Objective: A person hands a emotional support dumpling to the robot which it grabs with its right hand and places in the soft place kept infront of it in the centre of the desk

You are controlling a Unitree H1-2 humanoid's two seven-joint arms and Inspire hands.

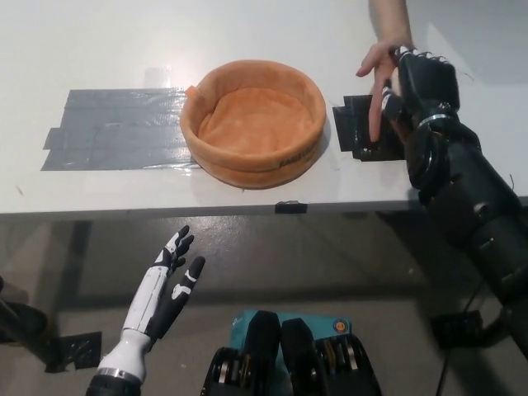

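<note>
The emotional support dumpling is hidden behind my black right hand (422, 89), which hovers over the desk's right side with its back to the camera. A person's hand (380, 76) reaches in from the top and lies against the left side of my right hand. Whether my right hand holds the dumpling cannot be seen. The soft place, a round orange plush basket (247, 169), sits empty at the desk's centre, left of both hands. My white left hand (162, 290) rests open below the desk edge at the lower left.
A patch of black tape (353, 129) lies on the desk under the two hands. A wide grey tape patch (107, 130) lies left of the basket. The desk's front edge (165, 210) runs across the middle, with a small black clip (289, 207) on it.
</note>
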